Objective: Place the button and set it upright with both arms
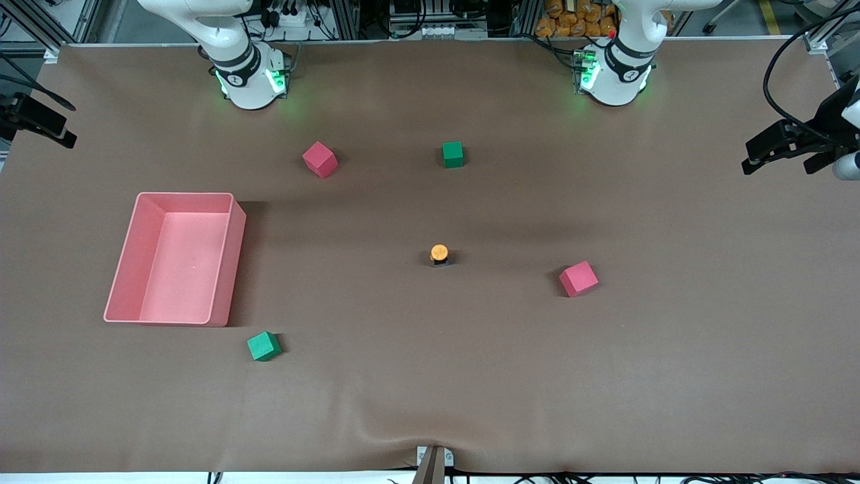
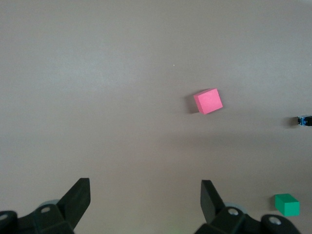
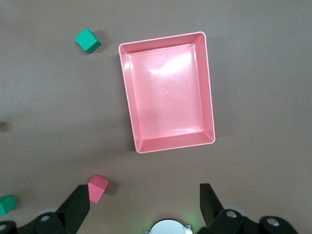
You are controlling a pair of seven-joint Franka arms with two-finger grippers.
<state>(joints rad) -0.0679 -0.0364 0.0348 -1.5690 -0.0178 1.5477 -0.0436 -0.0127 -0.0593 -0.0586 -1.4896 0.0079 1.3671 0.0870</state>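
Green cube [image 1: 263,346] lies nearest us; mid-worktop, the button [image 1: 439,255] looks light and rigid, best pinched at its black body. Left tool [image 2: 145,196] and right tool [image 3: 145,201] hang wide open, empty.

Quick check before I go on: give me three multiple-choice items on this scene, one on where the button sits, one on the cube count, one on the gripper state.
1. The button lies:
A. in the pink tray
B. on the bare table, between the tray and a red cube
C. on a green cube

2. Cubes on the table:
A. two
B. three
C. four

3. The left gripper and right gripper are:
A. both open, empty
B. both shut
C. holding the button

Answers: 1 B, its orange cap faces sideways on the cloth. 2 C, two red, two green. 3 A, fingers spread with nothing between.
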